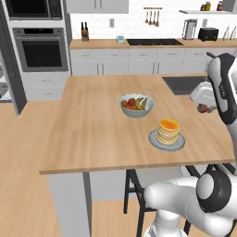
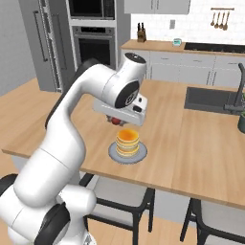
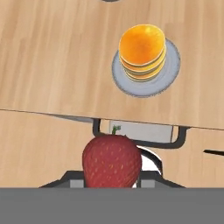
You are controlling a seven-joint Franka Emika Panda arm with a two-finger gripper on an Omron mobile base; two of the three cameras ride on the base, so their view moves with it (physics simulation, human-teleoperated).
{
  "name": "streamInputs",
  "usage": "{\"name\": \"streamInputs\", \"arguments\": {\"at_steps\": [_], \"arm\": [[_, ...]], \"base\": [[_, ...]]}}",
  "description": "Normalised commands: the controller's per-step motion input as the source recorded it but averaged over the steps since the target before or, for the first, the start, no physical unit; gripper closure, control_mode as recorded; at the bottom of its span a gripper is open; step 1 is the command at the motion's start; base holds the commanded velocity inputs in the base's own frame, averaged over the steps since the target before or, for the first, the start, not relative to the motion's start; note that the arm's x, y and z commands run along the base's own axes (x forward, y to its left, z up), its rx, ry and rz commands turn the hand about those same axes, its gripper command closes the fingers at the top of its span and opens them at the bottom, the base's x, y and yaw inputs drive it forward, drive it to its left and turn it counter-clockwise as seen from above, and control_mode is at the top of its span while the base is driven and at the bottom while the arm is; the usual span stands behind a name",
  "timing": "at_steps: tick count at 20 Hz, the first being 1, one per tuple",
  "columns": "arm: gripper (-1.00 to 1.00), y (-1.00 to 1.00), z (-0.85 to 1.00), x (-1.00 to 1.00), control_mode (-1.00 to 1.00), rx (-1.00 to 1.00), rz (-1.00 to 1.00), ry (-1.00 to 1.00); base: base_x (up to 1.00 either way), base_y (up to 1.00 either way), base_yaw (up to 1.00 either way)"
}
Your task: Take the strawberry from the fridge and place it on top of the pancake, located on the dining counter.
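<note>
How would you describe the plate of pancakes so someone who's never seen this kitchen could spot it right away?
Find the big wooden-topped dining counter in the middle of the kitchen. Near its front edge sits a round grey plate bearing the pancake stack, golden-tan with a glossy orange top. Its neighbour, the grey fruit bowl, is deeper and holds mixed fruit instead.

The arm [image 2: 72,124] is glossy white, built of rounded, tube-like links. Dark grey rings and caps mark its joints.
</note>
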Motion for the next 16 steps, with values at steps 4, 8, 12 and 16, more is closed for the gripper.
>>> {"name": "streamInputs", "arguments": {"at_steps": [4,8,12,16], "arm": [[1.0,0.05,-0.38,0.44,-1.0,-0.15,0.0,0.0],[1.0,0.06,-0.34,0.48,-1.0,-0.15,0.0,0.0],[1.0,0.0,-0.2,0.35,-1.0,-0.03,0.0,0.0],[1.0,0.0,-0.19,0.44,-1.0,0.0,0.0,0.03]], "base": [[0.0,0.0,0.0],[0.0,0.0,0.0],[0.0,0.0,0.0],[0.0,0.0,0.0]]}}
